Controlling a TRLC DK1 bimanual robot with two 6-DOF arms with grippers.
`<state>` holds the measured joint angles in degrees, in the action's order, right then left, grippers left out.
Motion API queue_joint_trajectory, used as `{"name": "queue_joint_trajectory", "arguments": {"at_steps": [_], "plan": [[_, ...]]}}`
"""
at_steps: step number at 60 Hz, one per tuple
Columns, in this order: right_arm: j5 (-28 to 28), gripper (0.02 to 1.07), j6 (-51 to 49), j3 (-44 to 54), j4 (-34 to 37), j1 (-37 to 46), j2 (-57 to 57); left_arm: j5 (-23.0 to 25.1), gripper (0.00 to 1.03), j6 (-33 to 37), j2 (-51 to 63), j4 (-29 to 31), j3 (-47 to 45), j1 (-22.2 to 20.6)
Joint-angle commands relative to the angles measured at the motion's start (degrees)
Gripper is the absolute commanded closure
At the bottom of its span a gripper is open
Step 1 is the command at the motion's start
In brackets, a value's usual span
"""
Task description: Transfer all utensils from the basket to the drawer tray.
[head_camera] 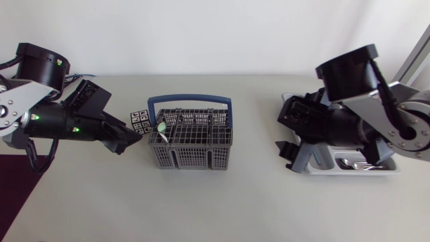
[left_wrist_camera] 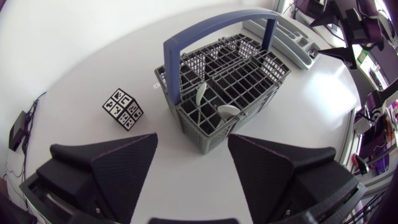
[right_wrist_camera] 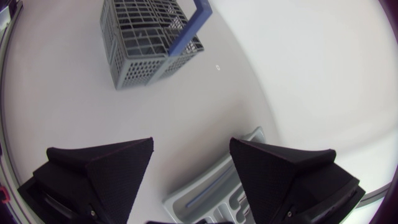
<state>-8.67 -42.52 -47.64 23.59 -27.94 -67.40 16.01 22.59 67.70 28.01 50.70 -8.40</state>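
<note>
Our left pincer [head_camera: 127, 139], apart and empty, sat mid-left beside the basket [head_camera: 191, 158], placed to pick its left-end utensils [head_camera: 162, 129]; right pincer [head_camera: 290, 153], apart too, hung over the tray [head_camera: 386, 169] at right.

Grey blue-handled basket [head_camera: 191, 158] mid-table, pale utensils [left_wrist_camera: 227, 111] inside — grey drawer tray [left_wrist_camera: 291, 36] well apart, cutlery [head_camera: 356, 164] within.

Pale table [head_camera: 215, 208], three things on it. The grey basket [head_camera: 191, 158] with its blue handle sits mid-table. A small black-and-white patterned cube [head_camera: 140, 121] stands just beside the basket's left end, and the grey drawer tray [head_camera: 353, 173] lies well apart on the right.
</note>
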Motion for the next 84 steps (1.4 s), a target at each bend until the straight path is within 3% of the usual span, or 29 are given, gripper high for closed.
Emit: {"name": "queue_joint_trajectory", "arguments": {"at_steps": [1, 22, 36, 41, 66, 84], "plan": [[-1.0, 0.19, 6.84, -3.52, 1.81, -4.05, -3.27, 0.6, 0.23, 1.4, -0.73, -0.5, -1.83, 1.55], [-2.76, 0.19, 23.45, -21.53, 9.1, -19.69, -20.32, 1.74, 0.23, 2.37, -0.47, -2.26, -4.55, 3.04], [-2.76, 0.19, 30.83, -35.42, 15.78, -23.21, -34.03, 2.27, 0.23, 3.51, -0.38, -3.05, -5.96, 6.21], [-2.85, 0.24, 33.82, -40.6, 18.68, -24.26, -38.07, 2.62, 0.23, 4.22, -0.38, -3.22, -6.4, 7.17], [-10.85, 0.25, 38.83, -60.64, 26.5, -29.1, -51.87, 11.59, 0.23, 12.74, -0.29, -3.49, -9.21, 13.68], [-13.66, 0.64, 39.09, -68.64, 29.93, -30.33, -59.25, 13.78, 0.23, 15.2, 0.06, -4.19, -10.62, 15.08]]}}
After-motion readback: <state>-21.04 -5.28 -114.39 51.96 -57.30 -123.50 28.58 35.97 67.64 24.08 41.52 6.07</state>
